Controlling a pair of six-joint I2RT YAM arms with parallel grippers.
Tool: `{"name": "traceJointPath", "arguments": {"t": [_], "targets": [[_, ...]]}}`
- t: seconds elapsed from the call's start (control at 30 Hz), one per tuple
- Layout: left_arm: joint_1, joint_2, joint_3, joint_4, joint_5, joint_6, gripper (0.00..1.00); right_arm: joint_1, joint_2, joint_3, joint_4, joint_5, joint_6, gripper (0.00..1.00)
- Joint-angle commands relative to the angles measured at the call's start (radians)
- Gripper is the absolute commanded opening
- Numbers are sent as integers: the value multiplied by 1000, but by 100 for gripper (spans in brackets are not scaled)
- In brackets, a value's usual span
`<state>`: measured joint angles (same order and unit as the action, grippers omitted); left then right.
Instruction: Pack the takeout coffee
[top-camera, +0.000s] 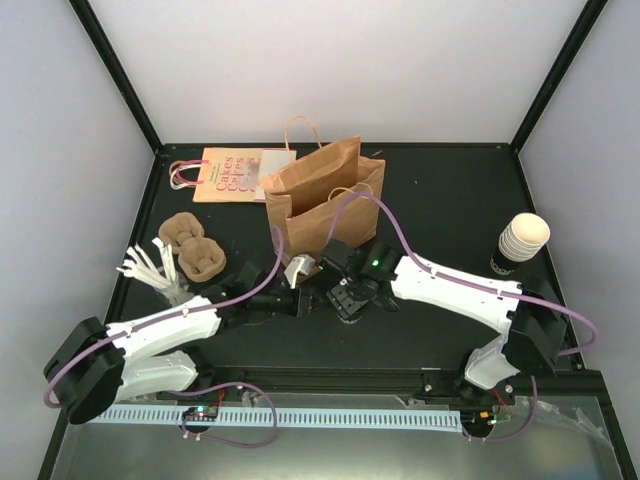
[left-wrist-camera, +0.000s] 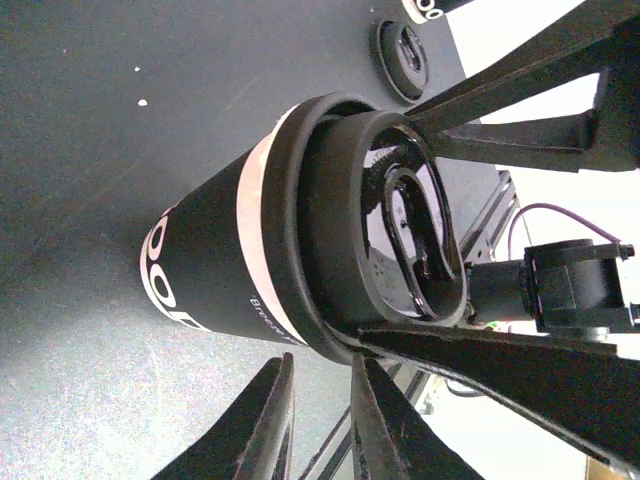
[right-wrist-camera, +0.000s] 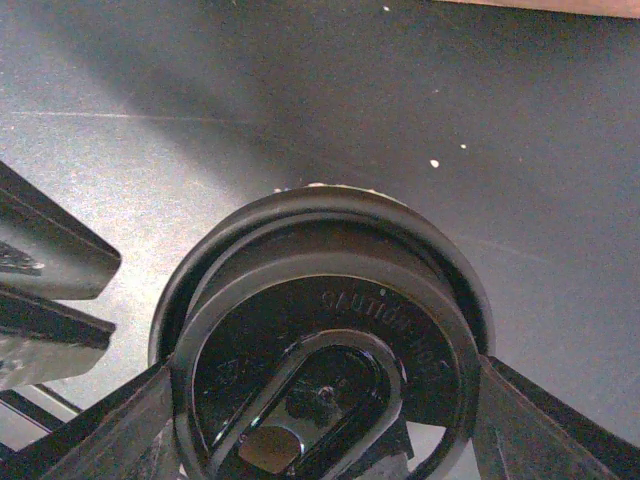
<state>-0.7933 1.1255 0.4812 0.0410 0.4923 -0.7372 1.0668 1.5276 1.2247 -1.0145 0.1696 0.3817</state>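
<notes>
R gripper (right-wrist-camera: 320, 420) jaws clamp the coffee cup's (left-wrist-camera: 230, 265) black lid (right-wrist-camera: 325, 350), just before brown bag (top-camera: 325, 195). L gripper (left-wrist-camera: 320, 420) jaws nearly closed beside cup, holding nothing.

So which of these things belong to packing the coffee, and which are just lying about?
Job: takeout coffee, brown paper bag, right gripper clamped on it.
Lying about: pulp cup trays, stack of lidless cups, flat printed bag, white sticks.
</notes>
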Motion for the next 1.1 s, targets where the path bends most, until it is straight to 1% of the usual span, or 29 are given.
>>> {"name": "traceJointPath", "arguments": {"t": [0.0, 0.1, 0.4, 0.5, 0.6, 0.77, 1.07], "targets": [[-6, -47, -21, -23, -25, -20, 20, 9, 21, -76, -14, -128, -27, 73], [-4, -68, -33, 2, -16, -53, 20, 20, 7, -80, -33, -144, -38, 73], [-6, -136, -46, 12, -21, -102, 26, 66, -15, -100, -67, -168, -23, 72], [-5, -151, -65, 30, -15, -116, 29, 88, -7, -111, -73, -147, -6, 72], [-4, -152, -77, 34, -14, -119, 29, 104, 1, -125, -76, -95, 28, 71], [-4, -146, -83, 42, -6, -122, 29, 135, -11, -163, -33, -64, 88, 71], [-5, -121, -82, 65, 15, -125, 29, 184, -10, -226, 32, -110, 112, 71]]}}
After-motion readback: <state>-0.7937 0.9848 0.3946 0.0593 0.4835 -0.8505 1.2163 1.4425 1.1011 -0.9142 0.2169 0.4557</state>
